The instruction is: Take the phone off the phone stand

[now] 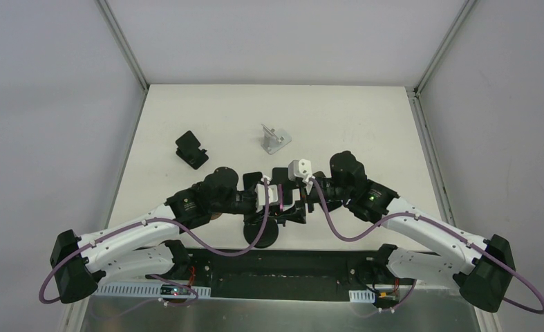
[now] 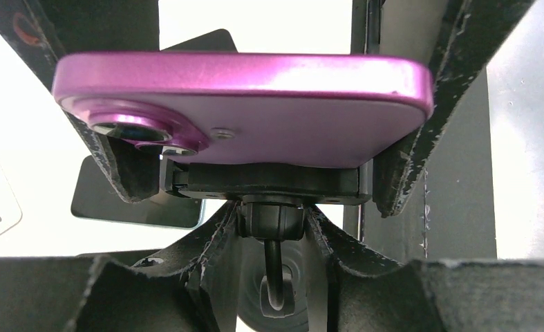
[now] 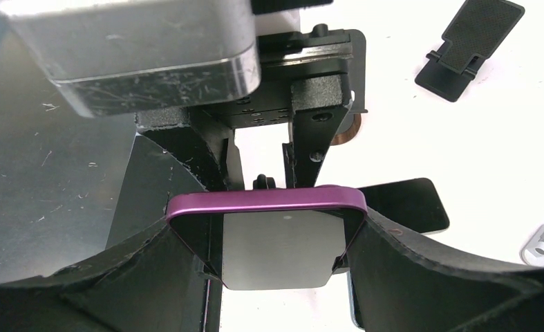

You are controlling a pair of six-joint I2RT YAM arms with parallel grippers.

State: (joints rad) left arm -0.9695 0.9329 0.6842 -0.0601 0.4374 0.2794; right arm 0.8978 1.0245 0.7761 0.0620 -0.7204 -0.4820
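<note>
A purple phone [image 2: 255, 104] sits in the black clamp of a phone stand [image 2: 269, 183] with a ball joint and a round black base [image 1: 262, 235]. My left gripper [image 2: 270, 228] is shut on the stand's ball joint, just under the clamp. My right gripper [image 3: 265, 232] is shut on the phone [image 3: 265, 200], one finger on each side edge. Its fingers [image 2: 404, 173] also show beside the phone in the left wrist view. In the top view both grippers meet over the stand [image 1: 286, 197], and the phone is mostly hidden there.
A black folding stand [image 1: 191, 149] lies at the left and also shows in the right wrist view [image 3: 469, 45]. A silver stand [image 1: 274, 137] stands behind the arms. A dark phone [image 3: 407, 204] lies flat on the table beside the stand.
</note>
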